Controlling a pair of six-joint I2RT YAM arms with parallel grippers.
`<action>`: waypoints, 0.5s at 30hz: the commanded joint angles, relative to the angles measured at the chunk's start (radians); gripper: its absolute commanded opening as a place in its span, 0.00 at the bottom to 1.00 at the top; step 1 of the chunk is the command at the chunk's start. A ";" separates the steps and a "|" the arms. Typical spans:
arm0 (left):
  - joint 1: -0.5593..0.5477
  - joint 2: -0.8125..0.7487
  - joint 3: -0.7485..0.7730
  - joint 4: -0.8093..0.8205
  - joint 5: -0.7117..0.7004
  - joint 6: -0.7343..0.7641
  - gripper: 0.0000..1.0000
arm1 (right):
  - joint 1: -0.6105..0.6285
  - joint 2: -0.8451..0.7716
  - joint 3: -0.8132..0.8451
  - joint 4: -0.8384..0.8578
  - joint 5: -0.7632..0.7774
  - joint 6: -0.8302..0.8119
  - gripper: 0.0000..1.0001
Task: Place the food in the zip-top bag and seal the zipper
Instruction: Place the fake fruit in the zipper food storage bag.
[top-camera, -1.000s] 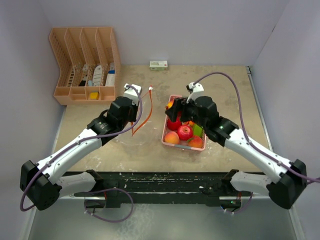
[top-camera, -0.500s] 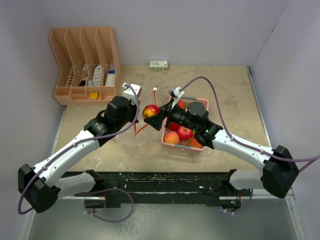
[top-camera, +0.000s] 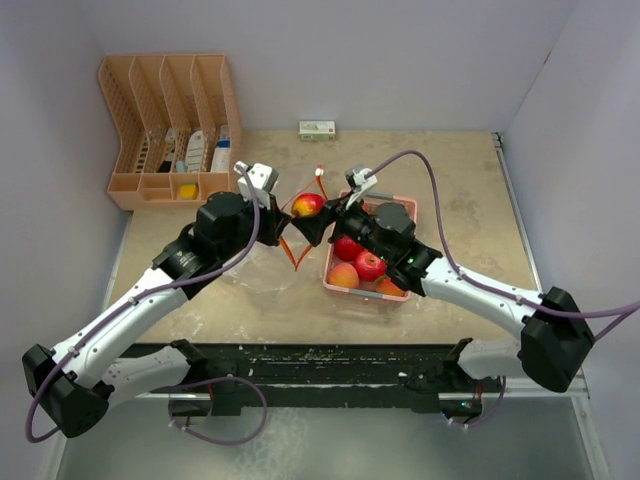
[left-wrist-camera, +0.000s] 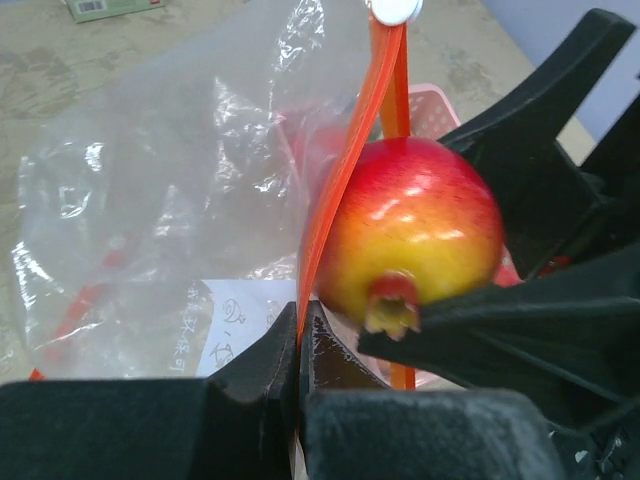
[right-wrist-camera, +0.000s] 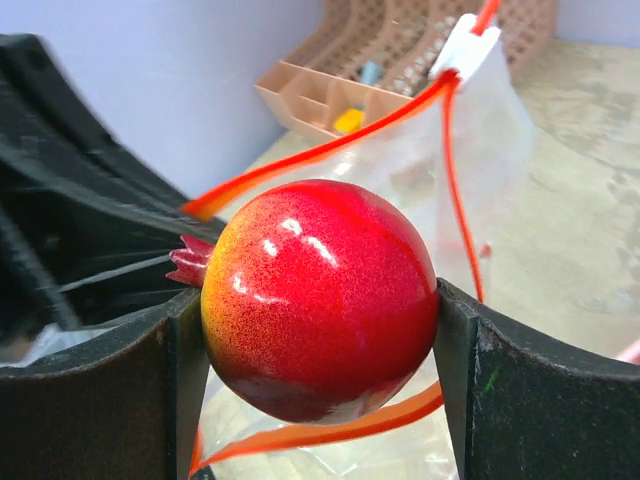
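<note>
Centre of the overhead view: the right gripper (right-wrist-camera: 318, 340) pinches a red-yellow toy pomegranate (right-wrist-camera: 300, 270) at the mouth of the zip-top bag (left-wrist-camera: 150, 200); the left gripper (left-wrist-camera: 300, 350) clamps its orange zipper strip (left-wrist-camera: 345, 170).

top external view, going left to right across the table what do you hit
orange desk organiser → clear zip-top bag → red-yellow toy fruit held by the right gripper → pink basket; the small green box at the back sits level with the fruit, so it is left out
</note>
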 joint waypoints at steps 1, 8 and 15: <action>-0.001 -0.024 0.022 0.087 0.079 -0.051 0.00 | 0.013 0.024 0.068 -0.120 0.186 -0.066 0.59; -0.002 -0.021 0.020 0.119 0.095 -0.068 0.00 | 0.032 0.067 0.131 -0.289 0.339 -0.126 0.72; -0.002 0.007 0.002 0.145 0.103 -0.075 0.00 | 0.039 0.046 0.153 -0.334 0.316 -0.136 1.00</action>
